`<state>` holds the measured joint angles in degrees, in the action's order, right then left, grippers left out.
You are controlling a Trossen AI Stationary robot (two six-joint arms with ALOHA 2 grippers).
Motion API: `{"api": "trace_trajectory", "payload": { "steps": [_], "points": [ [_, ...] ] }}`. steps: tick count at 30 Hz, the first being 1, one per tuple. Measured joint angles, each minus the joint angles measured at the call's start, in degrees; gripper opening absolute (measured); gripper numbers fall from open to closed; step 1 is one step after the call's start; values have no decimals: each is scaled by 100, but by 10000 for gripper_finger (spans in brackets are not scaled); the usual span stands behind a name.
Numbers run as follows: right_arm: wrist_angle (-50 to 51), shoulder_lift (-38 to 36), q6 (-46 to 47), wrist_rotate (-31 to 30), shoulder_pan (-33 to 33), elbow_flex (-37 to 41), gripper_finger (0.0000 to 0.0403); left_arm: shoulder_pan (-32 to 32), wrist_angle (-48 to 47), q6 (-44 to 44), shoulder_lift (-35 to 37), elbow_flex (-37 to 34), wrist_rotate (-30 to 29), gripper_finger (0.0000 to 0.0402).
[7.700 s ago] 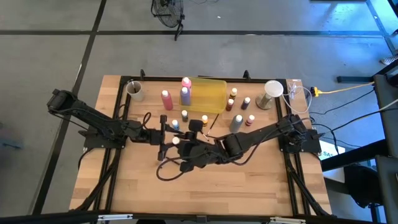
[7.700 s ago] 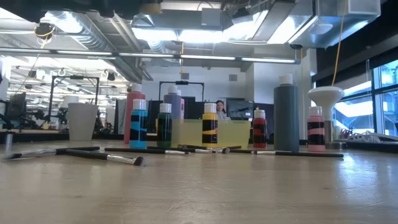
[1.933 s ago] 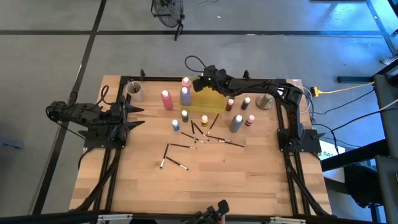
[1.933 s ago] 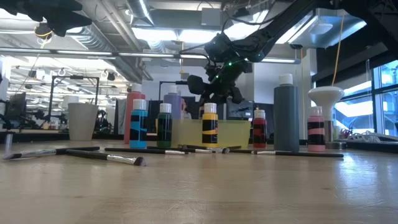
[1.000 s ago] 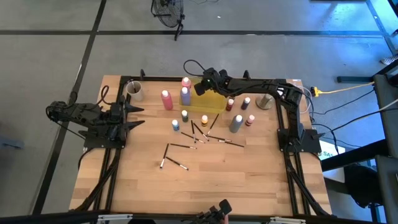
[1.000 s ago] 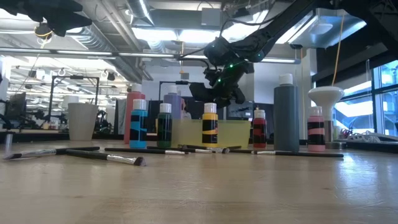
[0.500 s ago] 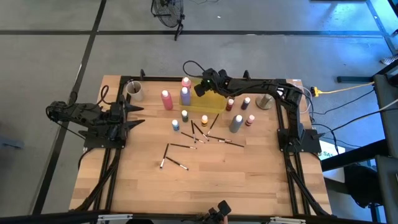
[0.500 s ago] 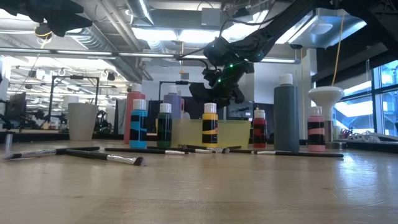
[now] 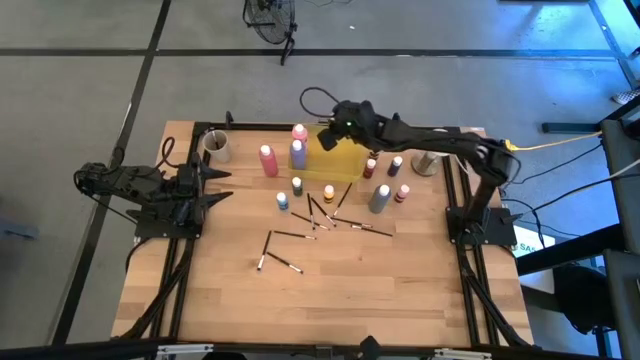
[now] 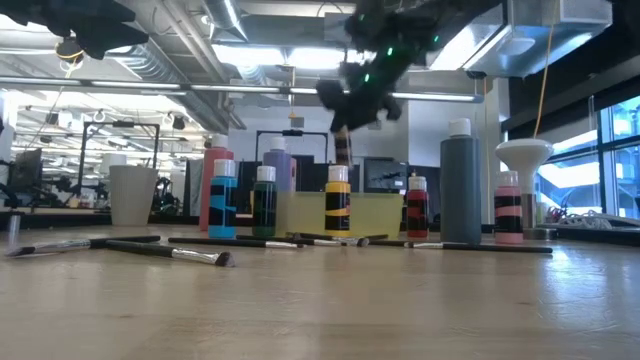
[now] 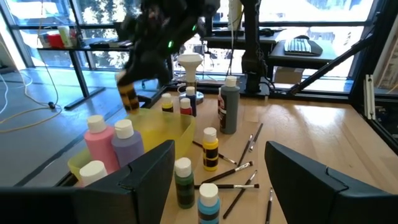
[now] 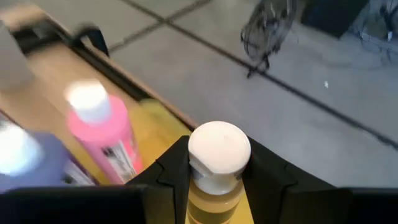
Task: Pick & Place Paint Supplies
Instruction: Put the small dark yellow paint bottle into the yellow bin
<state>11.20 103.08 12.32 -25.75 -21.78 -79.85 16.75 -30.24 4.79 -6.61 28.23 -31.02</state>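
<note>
Transport is judged underway: a brownish-orange paint bottle (image 12: pixel 217 163) is pinched in the right gripper (image 9: pixel 333 128) jaws above the yellow tray (image 9: pixel 345 160); lowering is called for next.

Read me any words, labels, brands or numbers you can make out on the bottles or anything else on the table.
No text reads clearly.
Pink bottle: a dark label, print too blurred to read.
Purple bottle: a label edge shows, unreadable.
Small bottles, such as the yellow one: only black bands, no legible words.
Bottle in the right gripper: plain white cap, no print visible.
</note>
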Motion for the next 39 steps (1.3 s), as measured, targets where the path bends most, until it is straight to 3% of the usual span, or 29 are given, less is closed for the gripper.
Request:
{"api": "trace_trajectory", "payload": {
  "steps": [13, 39],
  "points": [
    [823, -1324, -274, -174, 511, -2, 115, 0, -2, 5, 0, 0, -97, 246],
    [1232, -1356, -99, -108, 952, 0, 115, 0, -2, 21, 0, 0, -136, 246]
  ]
}}
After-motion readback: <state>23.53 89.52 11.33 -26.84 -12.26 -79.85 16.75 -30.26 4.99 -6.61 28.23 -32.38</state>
